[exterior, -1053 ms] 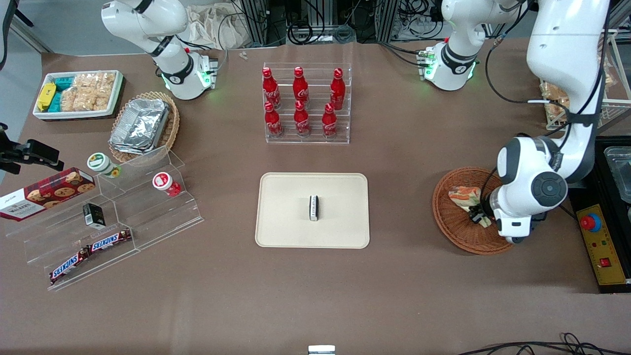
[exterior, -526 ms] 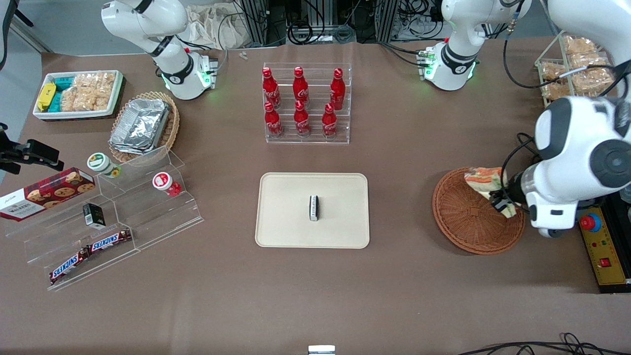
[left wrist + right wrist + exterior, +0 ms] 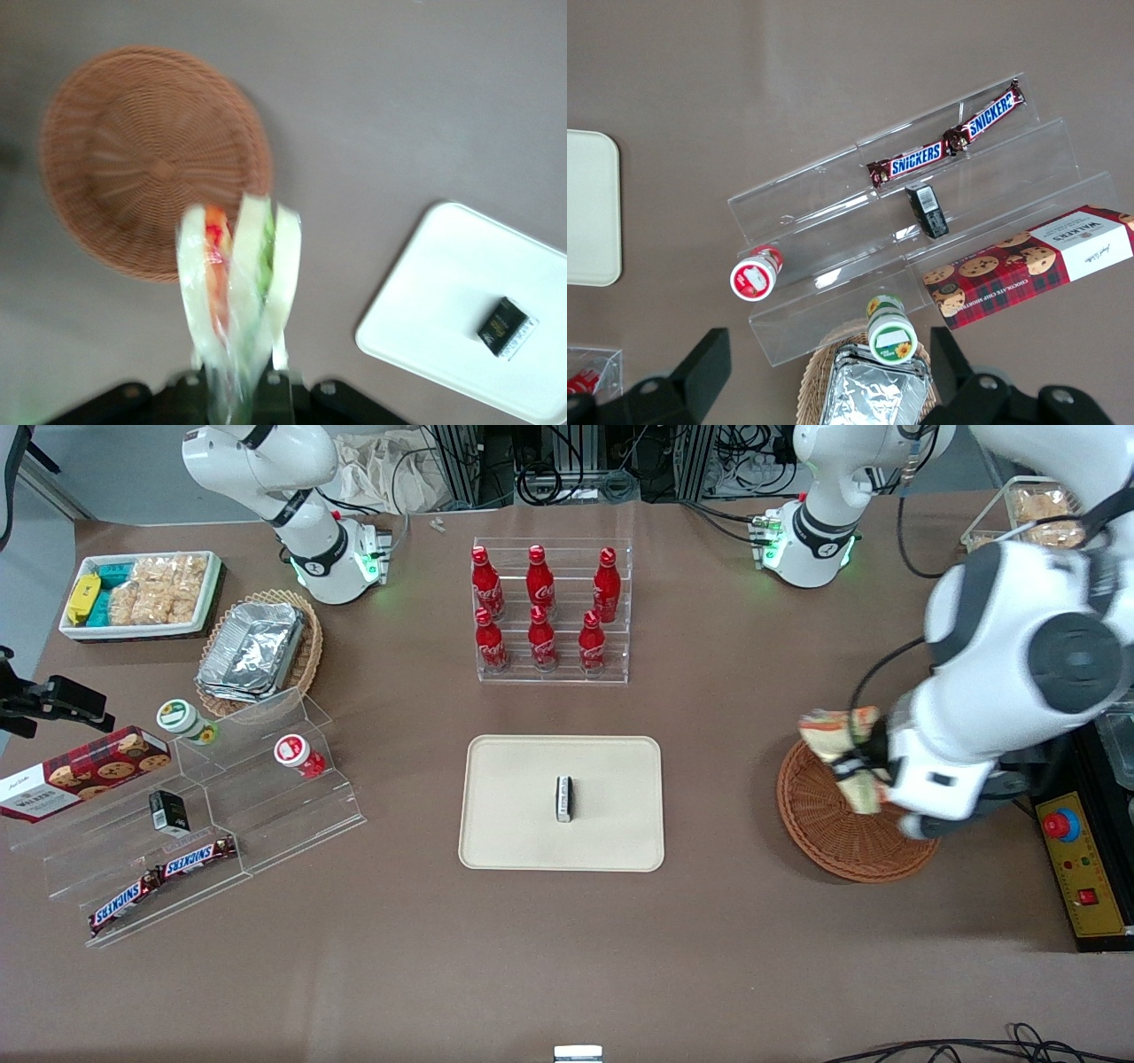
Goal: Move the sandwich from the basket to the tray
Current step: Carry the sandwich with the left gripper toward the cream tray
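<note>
Half done, by the look of it: sandwich (image 3: 840, 753) lifted clear of the basket (image 3: 842, 841), pinched at one end in the gripper (image 3: 858, 769) with fingers clamped on the wrap, hanging above the basket's rim at about 11 o'clock. Basket now bare in the wrist view. Still to do: carry toward 9 o'clock to the tray (image 3: 514, 815), lower beside the small dark box (image 3: 563, 798), then release.
</note>
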Action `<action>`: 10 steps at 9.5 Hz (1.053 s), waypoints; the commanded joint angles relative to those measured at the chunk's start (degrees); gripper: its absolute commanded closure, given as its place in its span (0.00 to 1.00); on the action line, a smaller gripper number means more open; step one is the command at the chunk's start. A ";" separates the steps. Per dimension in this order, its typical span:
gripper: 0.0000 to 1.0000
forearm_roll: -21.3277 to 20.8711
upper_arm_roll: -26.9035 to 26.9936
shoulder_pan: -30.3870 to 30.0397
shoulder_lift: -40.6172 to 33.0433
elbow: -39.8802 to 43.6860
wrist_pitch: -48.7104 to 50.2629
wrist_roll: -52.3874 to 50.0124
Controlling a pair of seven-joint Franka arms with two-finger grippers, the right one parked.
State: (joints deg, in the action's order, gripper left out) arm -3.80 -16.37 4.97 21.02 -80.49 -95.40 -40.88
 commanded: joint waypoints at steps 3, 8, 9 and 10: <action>1.00 -4.88 0.11 14.51 12.78 1.92 -12.32 0.01; 1.00 -10.17 0.02 17.97 25.28 -0.71 -27.10 -0.43; 0.91 -10.26 0.02 17.97 26.25 -1.07 -27.47 0.00; 0.57 -10.26 0.02 17.97 26.44 -1.16 -27.47 0.09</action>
State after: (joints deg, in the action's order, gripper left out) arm -13.02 -16.66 22.39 48.03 -81.16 -122.68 -40.87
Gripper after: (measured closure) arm 0.824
